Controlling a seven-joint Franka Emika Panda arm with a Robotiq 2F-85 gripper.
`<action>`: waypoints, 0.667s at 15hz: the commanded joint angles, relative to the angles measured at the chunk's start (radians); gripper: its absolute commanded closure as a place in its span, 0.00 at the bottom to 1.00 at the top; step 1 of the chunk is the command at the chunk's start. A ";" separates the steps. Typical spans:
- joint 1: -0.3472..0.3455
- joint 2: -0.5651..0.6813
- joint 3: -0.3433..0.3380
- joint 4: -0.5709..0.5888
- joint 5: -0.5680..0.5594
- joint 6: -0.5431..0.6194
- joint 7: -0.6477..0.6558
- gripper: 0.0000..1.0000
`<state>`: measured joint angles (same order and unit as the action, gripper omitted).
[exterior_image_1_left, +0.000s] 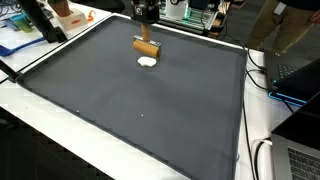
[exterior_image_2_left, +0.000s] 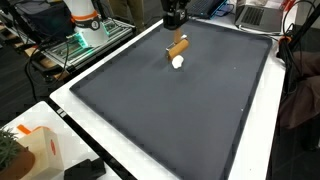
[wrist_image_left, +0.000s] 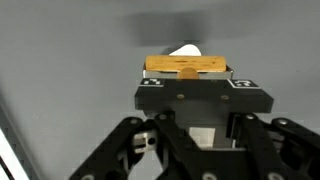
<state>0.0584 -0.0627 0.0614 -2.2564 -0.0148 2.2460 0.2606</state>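
Start at the near edge with the white bench (exterior_image_1_left: 40, 120), seen in both exterior views. Note a laptop (exterior_image_1_left: 303, 160) at the near right corner, and a white-and-orange box (exterior_image_2_left: 42, 148) at the near left in an exterior view.

Move inward to the dark mat (exterior_image_1_left: 130, 110), laid flat over most of the bench and bordered by a black strip. Follow the mat toward its far end.

Locate the white disc (exterior_image_1_left: 147, 62), small and round, lying on the mat near the far edge, roughly midway between left and right. Locate the wooden roller (exterior_image_1_left: 147, 46) directly over the white disc, set level with its long side running left to right. Cannot tell whether touching the white disc or raised just clear of it.

Identify the claw (exterior_image_1_left: 142, 10) reaching down from above at the far edge, pinching the wooden roller's handle between its two pads. Confirm in the wrist view: handle between the pads, wooden roller out beyond them, white disc (wrist_image_left: 185, 50) showing just past its far side.

Beyond the mat, note a rack with green light (exterior_image_2_left: 80, 45) at the far left in an exterior view, and black cables (exterior_image_1_left: 258, 75) along the right side of the bench.
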 joint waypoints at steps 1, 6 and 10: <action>-0.008 0.065 -0.001 0.024 -0.020 0.022 0.038 0.77; -0.003 0.135 -0.009 0.054 -0.048 0.029 0.058 0.77; -0.001 0.171 -0.013 0.077 -0.072 -0.021 0.076 0.77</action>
<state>0.0539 0.0565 0.0580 -2.1963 -0.0501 2.2533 0.3040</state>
